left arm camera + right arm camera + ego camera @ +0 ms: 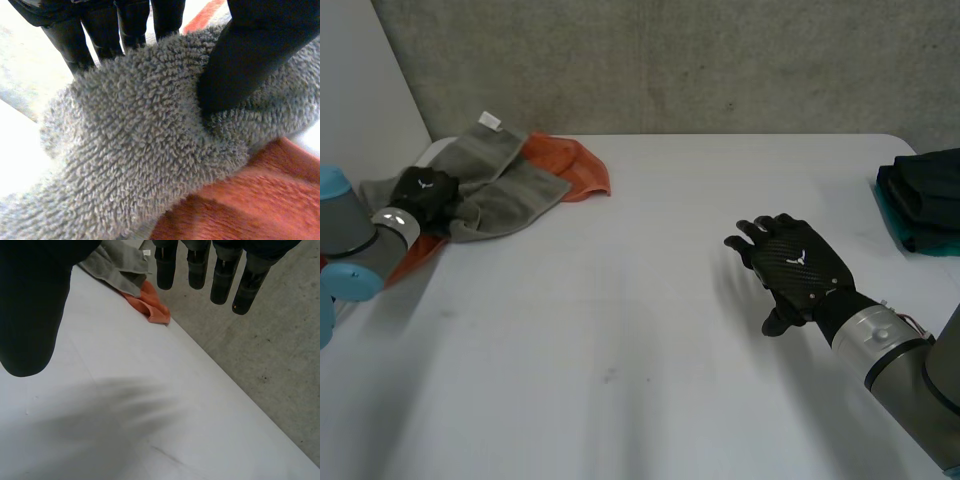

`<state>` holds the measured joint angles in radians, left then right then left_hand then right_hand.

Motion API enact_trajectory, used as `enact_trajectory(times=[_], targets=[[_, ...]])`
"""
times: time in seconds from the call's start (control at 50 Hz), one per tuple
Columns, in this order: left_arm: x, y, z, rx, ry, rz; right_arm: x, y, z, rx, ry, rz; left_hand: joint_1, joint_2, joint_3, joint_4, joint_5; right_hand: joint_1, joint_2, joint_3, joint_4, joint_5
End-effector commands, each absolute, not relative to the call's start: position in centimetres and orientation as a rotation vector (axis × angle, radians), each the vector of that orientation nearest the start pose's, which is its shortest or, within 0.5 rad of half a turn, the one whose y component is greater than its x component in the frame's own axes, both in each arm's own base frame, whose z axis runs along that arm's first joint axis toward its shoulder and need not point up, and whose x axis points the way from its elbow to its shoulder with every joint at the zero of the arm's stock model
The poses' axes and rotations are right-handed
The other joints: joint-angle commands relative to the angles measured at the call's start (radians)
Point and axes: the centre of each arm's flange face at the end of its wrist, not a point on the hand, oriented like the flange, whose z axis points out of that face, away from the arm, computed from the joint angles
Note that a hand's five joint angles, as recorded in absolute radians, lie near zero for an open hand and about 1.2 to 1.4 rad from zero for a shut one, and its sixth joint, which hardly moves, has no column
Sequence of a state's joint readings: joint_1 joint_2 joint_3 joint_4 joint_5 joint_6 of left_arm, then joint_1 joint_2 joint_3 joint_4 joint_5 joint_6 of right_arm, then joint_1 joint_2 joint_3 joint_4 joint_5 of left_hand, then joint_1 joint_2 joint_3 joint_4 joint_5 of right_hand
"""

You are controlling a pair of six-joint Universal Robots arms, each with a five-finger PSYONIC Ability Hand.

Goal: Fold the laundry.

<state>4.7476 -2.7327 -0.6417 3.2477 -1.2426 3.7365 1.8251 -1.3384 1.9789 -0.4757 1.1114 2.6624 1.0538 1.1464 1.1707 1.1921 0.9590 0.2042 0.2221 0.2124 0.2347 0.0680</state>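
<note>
Hovering over the bare counter (620,340), well apart from the grey towel (515,180) and to its right, the right hand (798,268) is open. Its fingers (200,265) are straight and spread, and it holds nothing. Farther back, the left hand (425,192) is on the left part of the grey towel. In its wrist view the thumb (250,70) presses into a raised bunch of the terry and the other fingers go down behind the same bunch, so I judge that this hand is closed on the towel in a pinch. The grey towel lies crumpled and is not yet folded. Under it lies the orange towel (575,165), showing beyond its far side and also beside the left wrist. Far to the right of the grey towel, at the counter's edge, sits a stack of dark cloths (925,195), which seems to be already folded.

Some things could go wrong from here. The grey towel rests directly on the orange one, and terry clings to terry, so a pull may drag both together. The pinch is on a bunch and, as far as I can see, not on a corner, so the towel may come up crumpled and be hard to spread. Both towels are close to the counter's left edge and could slide off.

The count is two hands, one grey towel, one orange towel and one dark stack. How many cloths are in the stack I cannot tell.
</note>
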Motion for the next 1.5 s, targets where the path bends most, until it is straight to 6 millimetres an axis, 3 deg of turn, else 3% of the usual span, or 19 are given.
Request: enact_trajectory(times=[0.02,0.1,0.18,0.24,0.26,0.32,0.34,0.44,0.48,0.5,0.52,0.6,0.7,0.78,0.88,0.98,1.06,1.2,1.5], targets=[[-16.6,-49.6,15.3,0.809,1.886,-2.042,23.9,-24.4,16.5,-1.182,1.904,-1.919,0.342,0.250,0.226,0.204,0.263,-0.030,-0.048,-0.038,-0.060,-0.068],[-20.3,-46.2,18.4,0.823,1.877,-2.167,23.6,-24.8,16.6,-1.161,1.936,-1.948,0.342,0.250,0.226,0.204,0.263,-0.030,-0.048,-0.038,-0.060,-0.068],[-26.0,-40.3,21.9,0.842,2.021,-2.364,23.0,-25.6,16.9,-1.125,1.983,-1.987,0.342,0.250,0.226,0.204,0.263,-0.030,-0.048,-0.038,-0.060,-0.068],[-28.2,-36.8,23.0,0.849,2.148,-2.434,22.0,-26.5,17.1,-1.086,2.024,-2.022,0.342,0.250,0.226,0.204,0.263,-0.030,-0.048,-0.038,-0.060,-0.068],[-29.7,-34.1,23.7,0.867,2.234,-2.478,21.8,-26.7,17.2,-1.075,2.034,-2.031,0.342,0.250,0.226,0.204,0.263,-0.030,-0.048,-0.038,-0.060,-0.068],[-31.8,-30.2,24.5,0.923,2.355,-2.532,21.4,-27.1,17.5,-1.054,2.044,-2.052,0.342,0.250,0.226,0.204,0.263,-0.030,-0.048,-0.038,-0.060,-0.068],[-33.2,-27.7,24.5,0.979,2.437,-2.551,21.3,-27.1,17.5,-1.050,2.047,-2.056,0.342,0.250,0.226,0.204,0.263,-0.030,-0.048,-0.038,-0.060,-0.068],[-36.6,-21.3,22.3,1.213,2.632,-2.479,20.7,-27.6,18.0,-1.031,2.055,-2.086,0.328,0.236,0.211,0.190,0.249,-0.030,-0.048,-0.038,-0.060,-0.068],[-37.6,-19.9,21.4,1.285,2.658,-2.437,20.4,-27.8,18.0,-1.023,2.070,-2.082,-0.221,-0.313,-0.338,-0.359,-0.301,-0.030,-0.048,-0.038,-0.060,-0.068],[-38.3,-18.9,20.6,1.344,2.673,-2.396,20.3,-27.9,18.1,-1.019,2.073,-2.083,-0.677,-0.770,-0.794,-0.815,-0.757,-0.030,-0.048,-0.038,-0.060,-0.068],[-38.5,-18.5,20.2,1.373,2.676,-2.378,20.3,-27.9,18.1,-1.018,2.078,-2.078,-0.839,-0.931,-0.956,-0.977,-0.918,-0.030,-0.048,-0.038,-0.060,-0.068],[-38.8,-18.3,20.1,1.403,2.658,-2.365,20.2,-27.9,18.2,-1.012,2.096,-2.051,-0.879,-0.972,-0.996,-1.018,-0.959,-0.030,-0.048,-0.038,-0.060,-0.068],[-38.4,-19.4,21.9,1.353,2.597,-2.446,20.0,-27.9,18.5,-1.006,2.132,-1.995,-0.870,-0.962,-0.987,-1.008,-0.949,-0.030,-0.048,-0.038,-0.060,-0.068],[-35.5,-23.5,24.2,1.180,2.493,-2.516,19.7,-28.1,19.6,-0.968,2.166,-1.946,-0.832,-0.924,-0.948,-0.970,-0.911,-0.030,-0.048,-0.038,-0.060,-0.068],[-33.4,-26.3,25.2,1.115,2.388,-2.518,19.6,-27.6,20.6,-0.971,2.241,-1.790,-0.814,-0.907,-0.931,-0.952,-0.894,-0.030,-0.048,-0.038,-0.060,-0.068],[-33.9,-26.5,23.3,1.285,2.388,-2.400,19.1,-26.9,21.4,-0.985,2.304,-1.609,-0.767,-0.860,-0.884,-0.905,-0.847,-0.030,-0.048,-0.038,-0.060,-0.068],[-35.4,-26.4,20.6,1.573,2.279,-2.301,18.2,-27.1,21.4,-1.046,2.322,-1.608,-0.679,-0.772,-0.796,-0.817,-0.759,-0.030,-0.048,-0.038,-0.060,-0.068],[-38.5,-25.8,16.8,1.770,2.239,-2.210,17.9,-26.4,20.5,-1.150,2.354,-1.589,-0.632,-0.725,-0.749,-0.770,-0.712,-0.030,-0.048,-0.038,-0.060,-0.068],[-40.3,-26.4,12.1,1.829,2.232,-2.059,15.8,-26.4,19.6,-1.069,2.433,-1.559,-0.344,-0.437,-0.461,-0.483,-0.424,-0.030,-0.048,-0.038,-0.060,-0.068]])
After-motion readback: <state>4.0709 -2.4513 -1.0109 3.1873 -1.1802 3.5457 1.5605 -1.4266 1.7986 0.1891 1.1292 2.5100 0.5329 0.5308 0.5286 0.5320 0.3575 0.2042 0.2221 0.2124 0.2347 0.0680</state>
